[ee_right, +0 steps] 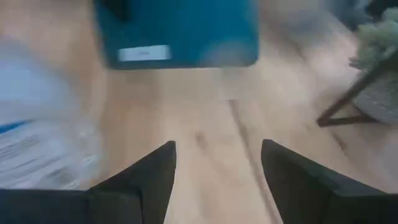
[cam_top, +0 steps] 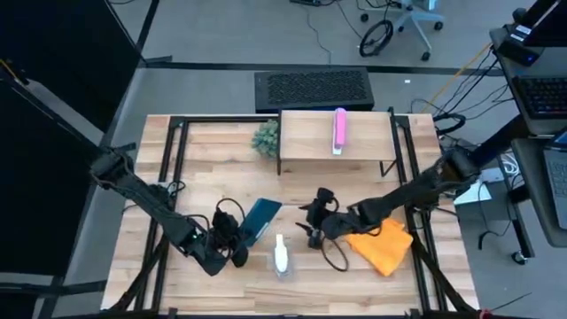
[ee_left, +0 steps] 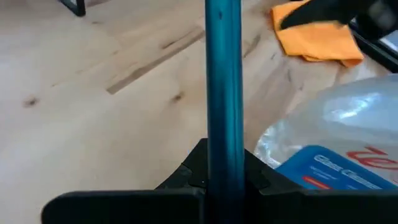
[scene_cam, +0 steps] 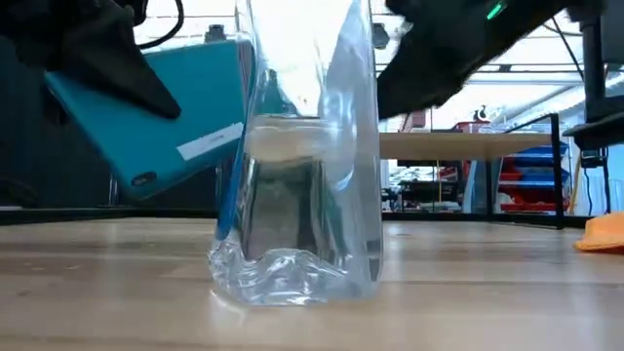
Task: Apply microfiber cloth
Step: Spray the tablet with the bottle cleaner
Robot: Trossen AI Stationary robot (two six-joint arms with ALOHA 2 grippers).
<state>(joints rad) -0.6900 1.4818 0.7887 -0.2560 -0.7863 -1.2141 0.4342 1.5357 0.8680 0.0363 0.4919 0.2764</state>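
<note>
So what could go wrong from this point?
The left gripper holds the tablet by one edge, tilted off the table, so it could slip. The spray bottle stands close beside it and might get knocked over. The right gripper is open and empty, away from the cloth.

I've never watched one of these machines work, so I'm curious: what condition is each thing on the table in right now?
Tablet: lifted off the table, tilted, clamped edge-on in the left gripper.
Left gripper: shut on the tablet.
Right gripper: open, empty, facing the tablet.
Microfiber cloth: lying crumpled on the table under the right arm, not held.
Spray bottle: standing upright on the table, partly filled, untouched.
</note>
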